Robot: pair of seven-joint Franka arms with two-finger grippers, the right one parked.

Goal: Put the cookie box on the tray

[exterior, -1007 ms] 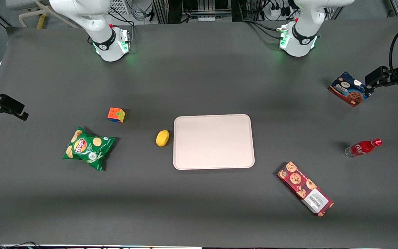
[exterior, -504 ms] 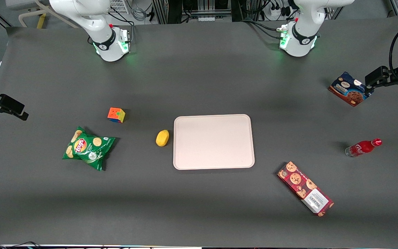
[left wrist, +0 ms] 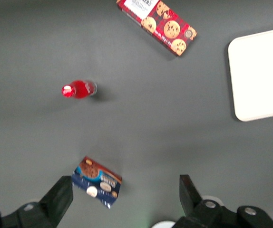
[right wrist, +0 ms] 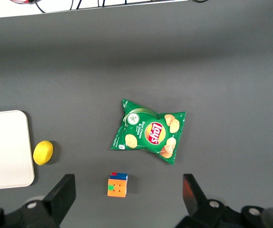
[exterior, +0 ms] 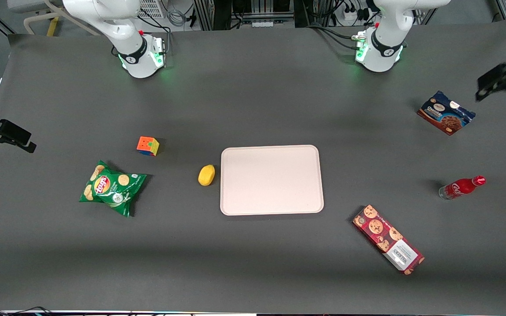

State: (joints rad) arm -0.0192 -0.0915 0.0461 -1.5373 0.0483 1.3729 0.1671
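Dark-blue cardboard marks my target: the cookie box (exterior: 446,113) lies flat on the counter (exterior: 253,263) at the working arm's end, well apart from the tray (exterior: 272,180) in the middle. My tool (left wrist: 126,197) hangs high above it with fingers spread wide and holding nothing; in the wrist view the box sits between the two fingers (left wrist: 59,195), closer to one, its long axis slanted to the line joining them. I judge the coming move a descent with some wrist rotation. A red cola bottle (exterior: 461,188) lies nearer the front camera than the box, and a longer red cookie box (exterior: 388,239) nearer again. Nothing blocks the path to the tray.
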